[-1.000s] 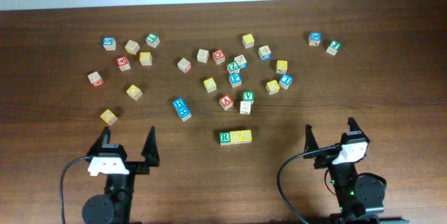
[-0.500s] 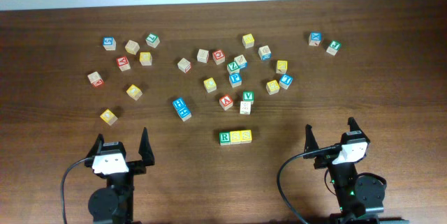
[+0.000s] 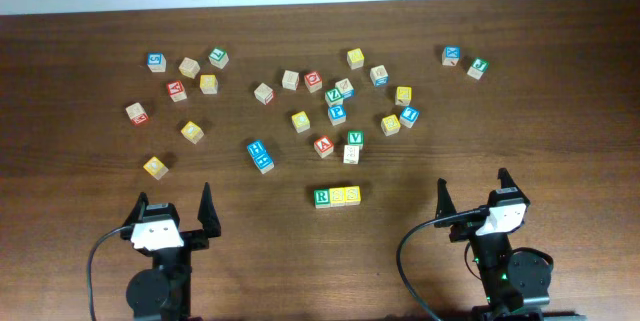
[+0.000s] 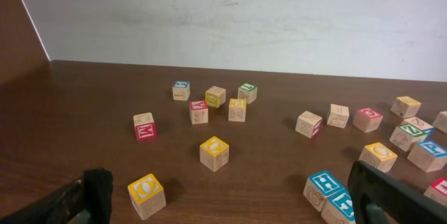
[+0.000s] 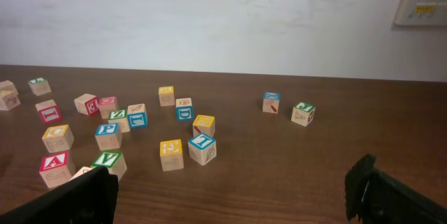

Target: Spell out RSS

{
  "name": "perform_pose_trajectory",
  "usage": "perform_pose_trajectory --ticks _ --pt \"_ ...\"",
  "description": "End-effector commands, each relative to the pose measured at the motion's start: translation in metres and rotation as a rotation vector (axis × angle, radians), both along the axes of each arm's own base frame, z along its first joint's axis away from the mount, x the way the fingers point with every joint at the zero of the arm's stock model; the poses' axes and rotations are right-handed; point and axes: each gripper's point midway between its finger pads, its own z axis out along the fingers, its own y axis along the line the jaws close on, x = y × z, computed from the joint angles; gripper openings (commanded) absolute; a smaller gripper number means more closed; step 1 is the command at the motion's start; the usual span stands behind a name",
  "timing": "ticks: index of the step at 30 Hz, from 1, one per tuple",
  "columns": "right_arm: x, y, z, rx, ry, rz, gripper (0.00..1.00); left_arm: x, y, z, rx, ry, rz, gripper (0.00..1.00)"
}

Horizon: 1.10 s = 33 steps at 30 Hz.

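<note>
Look at the front middle of the table (image 3: pixel 560 81). The R cube (image 3: pixel 321 197) sits there, green with a white letter. The first yellow cube (image 3: pixel 337 196) is touching it. The second yellow cube (image 3: pixel 352 195) is touching that one. The three make one straight row. From the overhead camera, the R is at the left end. The letters on the yellow ones are too small to read for sure.

Your left gripper (image 3: pixel 175 197) is by the near edge on the left, well apart from the row. Its two fingers are spread wide, with nothing between them. Your right gripper (image 3: pixel 471 182) is by the near edge on the right, also well apart from the row. Its fingers are spread wide too, and it holds nothing.

Behind the row stand a green V cube (image 3: pixel 355 138) and a red A cube (image 3: pixel 323 146). A pair of blue cubes (image 3: pixel 260 156) sits left of those. A lone yellow cube (image 3: pixel 154 167) is near your left gripper.
</note>
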Motion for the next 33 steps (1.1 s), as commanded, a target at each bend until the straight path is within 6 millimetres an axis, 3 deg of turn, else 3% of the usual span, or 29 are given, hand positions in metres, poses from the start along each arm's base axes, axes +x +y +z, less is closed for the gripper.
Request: perform_pose_trajectory --ticks 1,33 --pt "0.0 -0.0018 -0.0032 -0.007 0.007 -0.007 0.98 -0.0001 -0.0018 -0.0017 -0.009 0.003 -0.002 0.99" --pt "0.0001 -0.0038 -0.0028 -0.008 0.005 -0.019 0.98 -0.0001 -0.0021 -0.0016 -0.01 0.003 -0.005 0.99"
